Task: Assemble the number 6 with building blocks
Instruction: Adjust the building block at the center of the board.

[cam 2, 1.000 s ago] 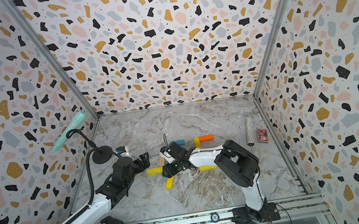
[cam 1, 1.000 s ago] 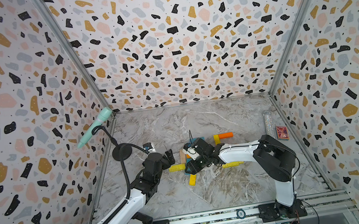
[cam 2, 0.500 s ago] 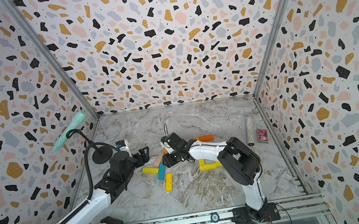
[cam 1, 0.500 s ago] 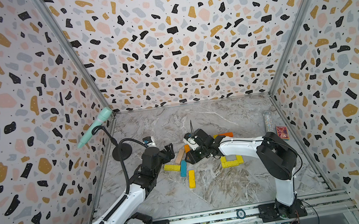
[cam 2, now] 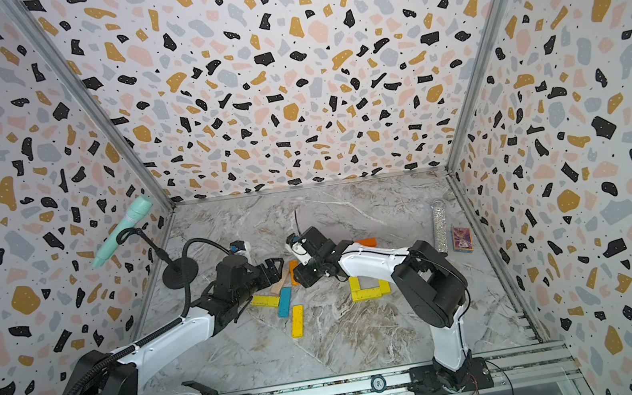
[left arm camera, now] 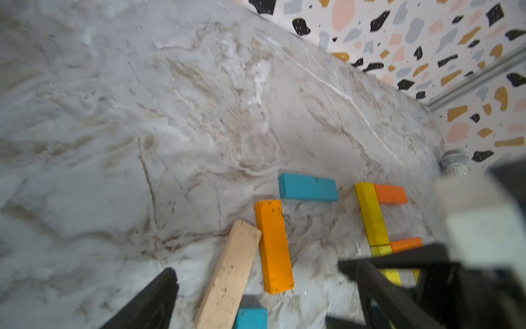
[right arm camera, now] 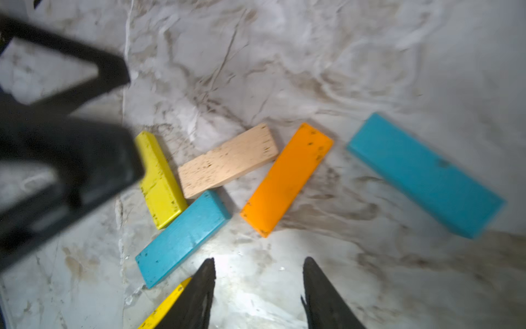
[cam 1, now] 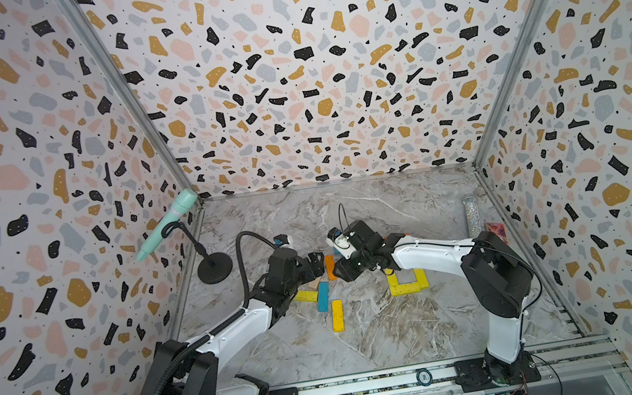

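Observation:
Loose building blocks lie mid-floor: an orange one, a pale wood one, two yellow and a teal one. My left gripper hovers open just left of the orange block, nothing between its jaws. My right gripper stands open and empty right of the same orange block. The number 6 stands as a partial figure of yellow planks and two orange ones, partly hidden under my right arm. Another teal block lies farther back.
A mint microphone on a black stand is at the left wall. A glittery tube and a red card box lie by the right wall. A metal rail runs along the front.
My left gripper has shifted right toward the orange block. The right gripper's jaws have narrowed somewhat. The loose blocks, covered a second ago, now lie in plain view.

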`<state>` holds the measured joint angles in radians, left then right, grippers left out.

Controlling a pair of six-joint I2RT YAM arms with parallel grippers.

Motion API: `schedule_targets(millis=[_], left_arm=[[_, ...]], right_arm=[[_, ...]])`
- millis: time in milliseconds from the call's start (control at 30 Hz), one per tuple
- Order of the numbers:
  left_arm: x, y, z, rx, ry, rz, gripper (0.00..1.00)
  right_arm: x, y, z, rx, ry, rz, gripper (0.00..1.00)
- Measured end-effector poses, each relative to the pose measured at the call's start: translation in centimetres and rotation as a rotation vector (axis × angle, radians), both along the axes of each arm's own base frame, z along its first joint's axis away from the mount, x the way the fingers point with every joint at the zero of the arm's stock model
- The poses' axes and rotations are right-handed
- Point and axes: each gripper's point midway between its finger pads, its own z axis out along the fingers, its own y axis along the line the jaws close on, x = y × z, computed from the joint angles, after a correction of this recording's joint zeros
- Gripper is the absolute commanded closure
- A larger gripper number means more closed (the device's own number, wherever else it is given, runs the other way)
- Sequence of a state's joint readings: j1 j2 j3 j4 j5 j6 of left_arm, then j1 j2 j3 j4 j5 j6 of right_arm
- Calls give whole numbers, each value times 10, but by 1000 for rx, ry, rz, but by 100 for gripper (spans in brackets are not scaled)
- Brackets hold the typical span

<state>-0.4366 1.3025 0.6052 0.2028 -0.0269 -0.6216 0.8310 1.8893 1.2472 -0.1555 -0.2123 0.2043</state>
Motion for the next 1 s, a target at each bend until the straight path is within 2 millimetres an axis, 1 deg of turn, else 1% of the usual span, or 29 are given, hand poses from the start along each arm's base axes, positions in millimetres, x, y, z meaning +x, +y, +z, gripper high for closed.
schedule_targets(millis=[33,100,167,200,267,367,433,500,533,600,700,733,800,833,900,1000], left_arm=[[4,3,4,-5,-8,10,8],[8,7,11,-12,-22,24,7],[6,8,14,-14,-26,25,7],[5,9,16,-14,-27,26,6],[2,11,21,-15,-39,31,6],[-3,16,24,-15,-51,41,6],[-9,19,20,-11,-44,45,5],[-13,21,14,-4,-32,49,4],[-16,23,10,0,-23,51,5],[-21,25,2,7,-1,54,11],[-26,24,-6,-4,25,46,23],[-27,22,-7,-11,32,40,25],[-31,16,-9,-15,40,21,26],[-32,11,-10,-16,43,8,26],[-38,-1,-16,-13,61,-25,26],[-46,-17,-33,9,112,-70,25]], right_arm=[[-8,5,-9,-14,14,17,50],[-17,9,-26,-47,38,23,49],[-16,5,-41,-85,49,3,49],[-12,5,-42,-90,44,-11,49],[-3,5,-37,-96,22,-47,49],[4,7,-35,-95,11,-77,49],[8,8,-38,-101,13,-93,49],[12,13,-43,-105,11,-101,49],[15,18,-42,-101,7,-101,49],[18,27,-43,-95,1,-103,49],[24,36,-41,-80,-3,-112,48],[24,36,-41,-78,2,-113,46],[23,37,-40,-60,16,-113,41],[22,34,-39,-48,23,-115,40],[15,19,-37,-24,56,-124,37],[10,-11,-20,10,71,-162,36]])
